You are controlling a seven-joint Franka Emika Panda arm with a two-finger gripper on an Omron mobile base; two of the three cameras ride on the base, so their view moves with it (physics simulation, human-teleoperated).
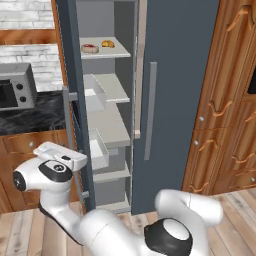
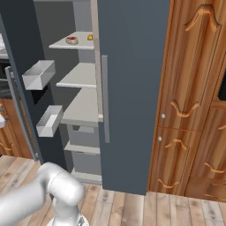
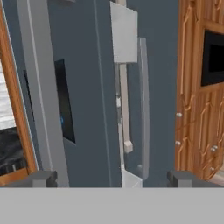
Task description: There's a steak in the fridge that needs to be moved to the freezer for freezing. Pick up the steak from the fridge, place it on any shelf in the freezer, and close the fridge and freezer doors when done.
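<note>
Kitchen, fridge-freezer: the fridge door (image 1: pixel 175 100), a plain slate-grey slab with a long grey bar handle (image 1: pixel 150 110), stands shut. Just left of it, the narrower freezer (image 1: pixel 107 125) lies open, showing its stack of pale grey shelves. The steak (image 1: pixel 90 48), a small red slab with a white rim, lies flat on the highest visible shelf (image 1: pixel 120 53) left of the fridge door. It is near the shelf's front edge and close beside a golden-brown pastry (image 1: pixel 108 44) that sits between it and the fridge door. The shelves below the steak carry nothing that can be made out.

Further left of the fridge door, the freezer door (image 1: pixel 75 100) is swung out toward the cameras. Two translucent bins (image 2: pixel 39 74) hang on its inner face, and the hand view shows a black, blue-lit panel (image 3: pixel 65 100) on its outer face.

The robot's fingers (image 3: pixel 41 178) are spread wide and hold nothing. They are low and well away from the steak, pointing at the gap between freezer door and fridge door.

A microwave (image 1: pixel 15 87) sits on the dark table (image 1: pixel 35 112) far left of the fridge door. Carved wooden cabinets (image 1: pixel 225 100) rise at the fridge door's right.
</note>
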